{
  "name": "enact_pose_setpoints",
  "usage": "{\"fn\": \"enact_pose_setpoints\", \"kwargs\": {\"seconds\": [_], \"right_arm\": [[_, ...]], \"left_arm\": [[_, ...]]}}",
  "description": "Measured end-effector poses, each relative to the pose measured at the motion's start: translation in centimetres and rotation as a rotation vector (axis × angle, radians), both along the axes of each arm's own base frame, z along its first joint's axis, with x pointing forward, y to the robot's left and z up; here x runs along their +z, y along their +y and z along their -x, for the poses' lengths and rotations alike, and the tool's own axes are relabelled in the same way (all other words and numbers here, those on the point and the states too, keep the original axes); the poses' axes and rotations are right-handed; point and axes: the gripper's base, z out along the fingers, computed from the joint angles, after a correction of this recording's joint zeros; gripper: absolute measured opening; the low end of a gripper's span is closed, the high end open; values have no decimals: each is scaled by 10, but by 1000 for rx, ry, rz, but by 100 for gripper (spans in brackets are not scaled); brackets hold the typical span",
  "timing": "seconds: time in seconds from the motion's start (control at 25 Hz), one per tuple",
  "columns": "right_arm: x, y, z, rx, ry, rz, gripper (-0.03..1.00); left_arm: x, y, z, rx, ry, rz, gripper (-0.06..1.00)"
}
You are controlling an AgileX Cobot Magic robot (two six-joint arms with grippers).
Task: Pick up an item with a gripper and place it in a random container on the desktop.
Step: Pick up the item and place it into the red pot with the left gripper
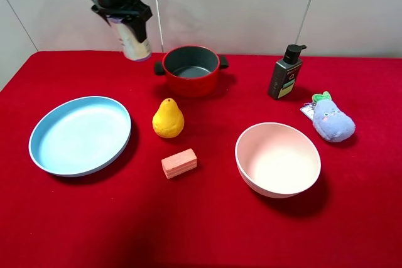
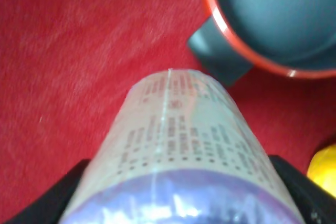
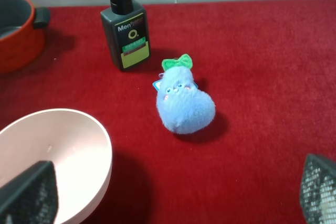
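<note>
My left gripper (image 1: 128,24) is shut on the white canister (image 1: 134,43) and holds it in the air above the red desktop (image 1: 207,230), just left of the red pot (image 1: 190,70). The canister hangs slightly tilted below the claw. In the left wrist view the canister (image 2: 178,145) fills the foreground, its lilac top nearest the camera, between the black fingers (image 2: 307,195). The pot's rim (image 2: 231,38) and a black handle show beyond it. My right gripper (image 3: 173,195) is open and empty above the cloth near the pink bowl (image 3: 52,156); it is out of the exterior view.
A blue plate (image 1: 80,135) lies at the left. A yellow pear (image 1: 168,118) and a pink block (image 1: 179,162) sit in the middle. The pink bowl (image 1: 277,158), a dark pump bottle (image 1: 286,72) and a blue plush toy (image 1: 331,120) are at the right.
</note>
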Motion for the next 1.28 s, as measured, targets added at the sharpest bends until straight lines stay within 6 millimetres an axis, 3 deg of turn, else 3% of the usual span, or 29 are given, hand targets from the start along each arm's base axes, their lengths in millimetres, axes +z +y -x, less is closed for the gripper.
{"fn": "enact_pose_setpoints", "kwargs": {"seconds": [0.68,1.28], "right_arm": [[0,0,0,0,0,0,69],[0,0,0,0,0,0,69]], "left_arm": [[5,-55,0,-48,-197,98,62],[-35,-75,-6,-67,-165,92,62]]}}
